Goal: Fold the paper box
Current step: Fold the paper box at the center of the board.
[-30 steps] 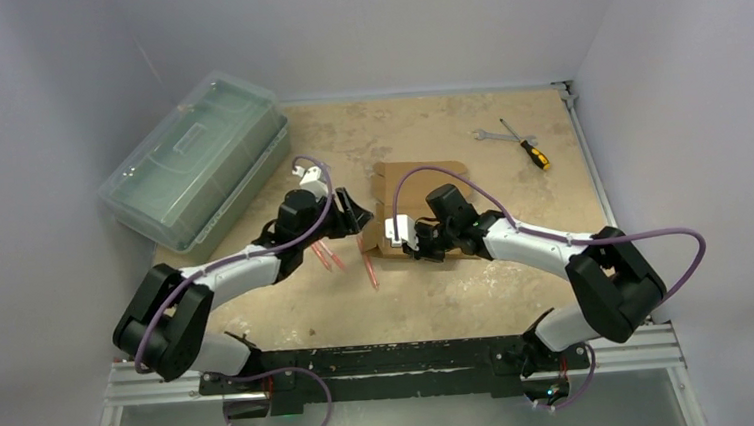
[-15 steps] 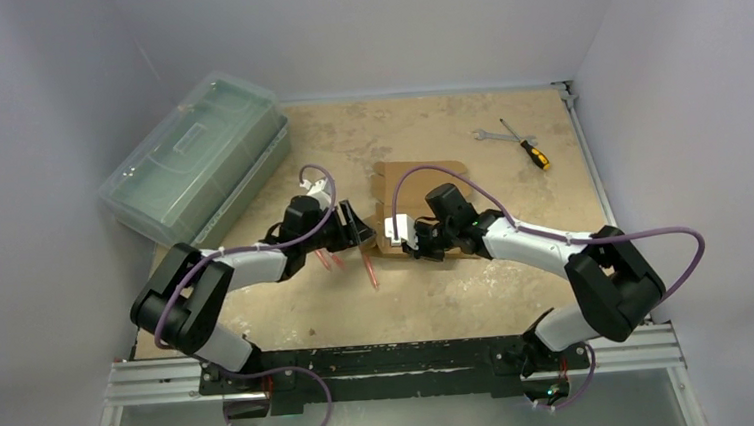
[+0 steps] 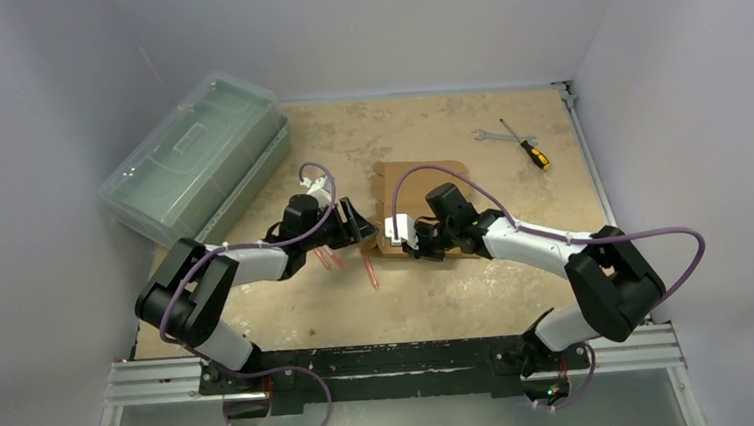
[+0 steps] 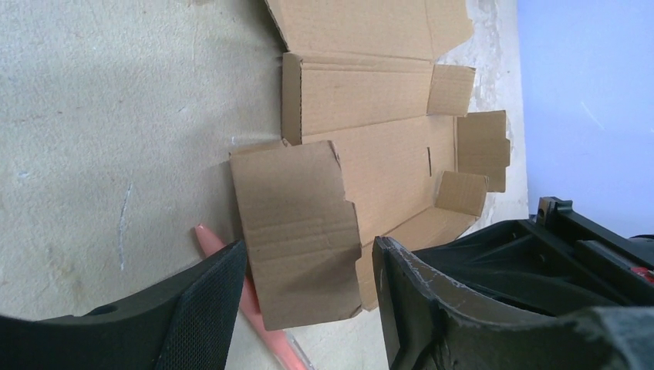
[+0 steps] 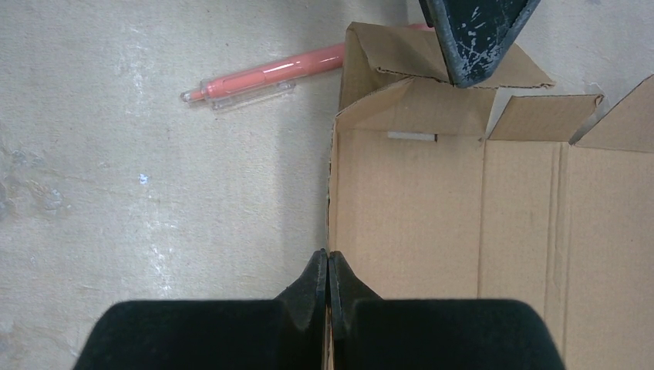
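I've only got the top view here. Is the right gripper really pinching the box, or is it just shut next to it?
Observer: In the right wrist view, the right gripper is shut on the edge of the box's raised side wall.
Operator: And the left gripper?
Observer: In the left wrist view, the left gripper is open, with the raised end flap between its fingers. I can't tell whether they touch it.
Operator: Is there anything close to that flap?
Observer: A pink pen lies on the table, with its middle partly hidden behind the flap.
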You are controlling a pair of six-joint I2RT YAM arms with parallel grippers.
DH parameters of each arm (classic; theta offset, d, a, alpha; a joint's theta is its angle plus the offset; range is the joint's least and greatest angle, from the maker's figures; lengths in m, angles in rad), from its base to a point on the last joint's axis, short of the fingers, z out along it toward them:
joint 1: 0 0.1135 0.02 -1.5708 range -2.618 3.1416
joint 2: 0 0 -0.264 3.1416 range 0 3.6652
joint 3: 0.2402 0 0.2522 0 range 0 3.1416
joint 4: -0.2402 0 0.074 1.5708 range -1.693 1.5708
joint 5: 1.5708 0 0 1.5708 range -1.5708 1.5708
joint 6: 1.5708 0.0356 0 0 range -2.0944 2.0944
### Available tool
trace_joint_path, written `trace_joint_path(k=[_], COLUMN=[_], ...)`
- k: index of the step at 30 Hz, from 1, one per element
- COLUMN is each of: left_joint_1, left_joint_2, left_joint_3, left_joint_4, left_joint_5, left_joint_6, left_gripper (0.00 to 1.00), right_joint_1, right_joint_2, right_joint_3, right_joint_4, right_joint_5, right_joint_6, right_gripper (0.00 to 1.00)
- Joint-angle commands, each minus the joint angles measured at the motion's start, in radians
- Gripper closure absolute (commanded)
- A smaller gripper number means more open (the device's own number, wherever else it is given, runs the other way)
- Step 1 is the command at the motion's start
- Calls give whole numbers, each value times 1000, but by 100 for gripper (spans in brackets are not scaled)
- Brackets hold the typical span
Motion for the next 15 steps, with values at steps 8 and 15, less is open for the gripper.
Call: trace_joint_path(k=[8,15], left_joint_1=[9,18], left_joint_2=[-17,20], left_joint_3=[17,57], left_joint_4=[10,16], left_joint_5=[-9,6], left_joint_6=[-3,-4], left_gripper=[39,39], right_joint_1=[-9,-11], right_joint_2=[-2,-5], right_joint_3=[35,35], right_joint_4=[-7,-6], right_joint_5=[-24,-29], right_joint_6=[-1,3], right_gripper=[100,100])
